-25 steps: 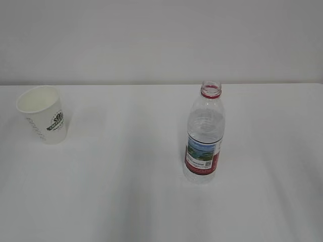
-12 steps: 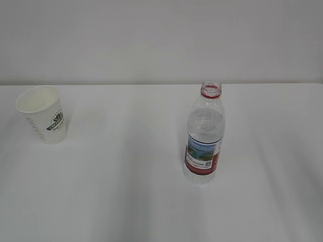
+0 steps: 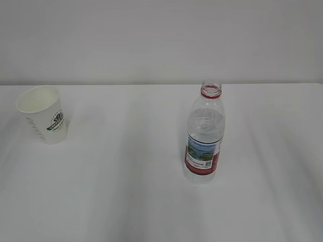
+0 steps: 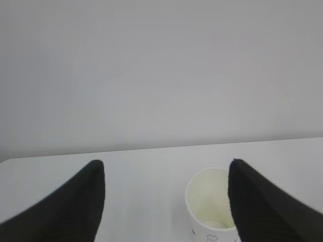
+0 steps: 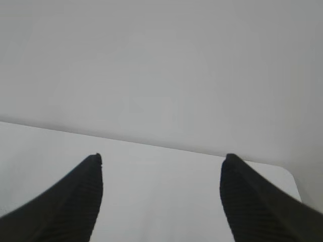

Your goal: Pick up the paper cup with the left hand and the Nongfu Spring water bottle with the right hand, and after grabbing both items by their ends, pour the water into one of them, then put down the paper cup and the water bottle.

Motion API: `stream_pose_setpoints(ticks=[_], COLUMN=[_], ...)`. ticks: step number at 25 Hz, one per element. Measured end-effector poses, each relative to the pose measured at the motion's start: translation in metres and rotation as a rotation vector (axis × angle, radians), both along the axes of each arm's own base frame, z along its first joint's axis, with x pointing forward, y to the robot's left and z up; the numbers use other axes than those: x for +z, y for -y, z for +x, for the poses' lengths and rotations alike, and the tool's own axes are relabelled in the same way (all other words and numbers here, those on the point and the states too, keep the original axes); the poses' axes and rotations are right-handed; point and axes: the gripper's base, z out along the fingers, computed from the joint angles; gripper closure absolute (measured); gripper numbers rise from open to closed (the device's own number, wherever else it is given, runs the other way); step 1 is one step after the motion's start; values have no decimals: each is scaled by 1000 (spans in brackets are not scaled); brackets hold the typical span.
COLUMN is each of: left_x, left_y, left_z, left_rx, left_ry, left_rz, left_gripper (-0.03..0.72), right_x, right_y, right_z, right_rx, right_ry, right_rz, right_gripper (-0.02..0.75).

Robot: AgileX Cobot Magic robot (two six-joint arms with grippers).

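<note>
1. Bench [image 3: 126,201]: white, plain light wall behind it. Neither arm shows in the exterior view.
2. Paper cup [image 3: 42,114] stands upright at far left of the bench, mouth up, green logo facing right-front. Inside looks empty.
3. Nongfu Spring water bottle [image 3: 204,135] stands upright right of centre, well apart from the cup. No cap on; red neck ring and red landscape label visible. Water [image 3: 205,127] is in it; exact level hard to read.
4. Left hand [image 4: 166,164]: jaws spread wide, holding nothing. In the left wrist view the cup [image 4: 212,204] sits beyond them, close to the right-side finger [image 4: 262,206], not touched.
5. Right hand [image 5: 161,159]: jaws spread wide, holding nothing. Only bare bench and wall ahead; bottle not in that view.
</note>
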Motion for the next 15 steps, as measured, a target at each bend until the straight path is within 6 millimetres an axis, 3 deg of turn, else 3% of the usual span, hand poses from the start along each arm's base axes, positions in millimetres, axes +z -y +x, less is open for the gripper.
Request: stream_pose_setpoints(ticks=[15], left_x=[-27], left_y=[0], left_z=[36], left_rx=[-4], left_ry=[-51], left_rz=[-2], left_gripper=[137], right_x=[-24], right_y=[-6], right_z=[40], right_rx=[5], right_ry=[-32], right_rz=[-3], right_gripper=[189])
